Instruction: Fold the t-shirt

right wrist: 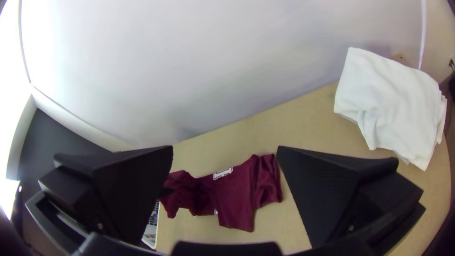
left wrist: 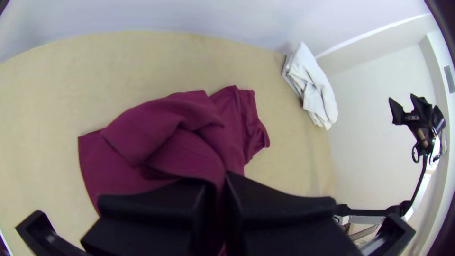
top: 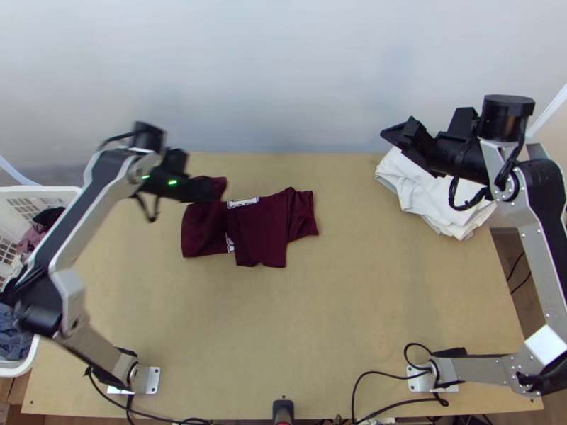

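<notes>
The maroon t-shirt (top: 262, 230) lies partly folded and rumpled on the table, left of the middle, with parts of a white print showing. At its left end, my left gripper (top: 215, 189) is shut on some of the cloth. In the left wrist view, a raised ridge of the t-shirt (left wrist: 185, 142) runs in between the fingers of my left gripper (left wrist: 216, 182). My right gripper (top: 398, 133) is above the back right of the table, away from the shirt. Its wrist view shows my right gripper (right wrist: 225, 149) open, its fingers wide apart and holding nothing.
A stack of folded white cloth (top: 432, 195) lies at the table's back right, below and beside the right gripper. A white basket (top: 46, 193) with clothes stands at the left edge. Bare tabletop (top: 340, 304) stretches in front of the shirt. Black cables run along the near edge.
</notes>
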`<move>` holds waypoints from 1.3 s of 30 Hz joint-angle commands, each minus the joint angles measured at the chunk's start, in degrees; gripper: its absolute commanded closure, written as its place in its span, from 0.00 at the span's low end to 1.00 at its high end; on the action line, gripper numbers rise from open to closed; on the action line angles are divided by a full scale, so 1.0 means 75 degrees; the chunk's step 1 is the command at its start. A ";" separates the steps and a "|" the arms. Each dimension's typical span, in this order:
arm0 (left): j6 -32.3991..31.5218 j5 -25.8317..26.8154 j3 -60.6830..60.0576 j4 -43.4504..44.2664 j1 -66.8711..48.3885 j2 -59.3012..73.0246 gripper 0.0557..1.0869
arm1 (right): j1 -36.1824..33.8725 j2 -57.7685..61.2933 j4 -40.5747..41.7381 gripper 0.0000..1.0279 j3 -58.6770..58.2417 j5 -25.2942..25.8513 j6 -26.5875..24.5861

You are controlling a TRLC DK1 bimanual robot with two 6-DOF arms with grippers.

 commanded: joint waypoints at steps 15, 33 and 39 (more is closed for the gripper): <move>-0.1365 -0.0728 0.2607 0.0135 -0.1725 0.2583 0.96 | -0.0117 -0.0986 0.0062 0.04 -0.1117 -0.0006 -0.0028; -0.1740 -0.0821 0.4283 0.1717 -0.2615 0.3427 0.04 | 0.0726 -0.1361 0.0953 0.04 -0.3824 0.0569 -0.0157; -0.1693 -0.0775 0.4271 0.1905 -0.2064 0.2993 0.04 | 0.1172 -0.0529 0.1621 0.04 -0.4211 0.0604 -0.0145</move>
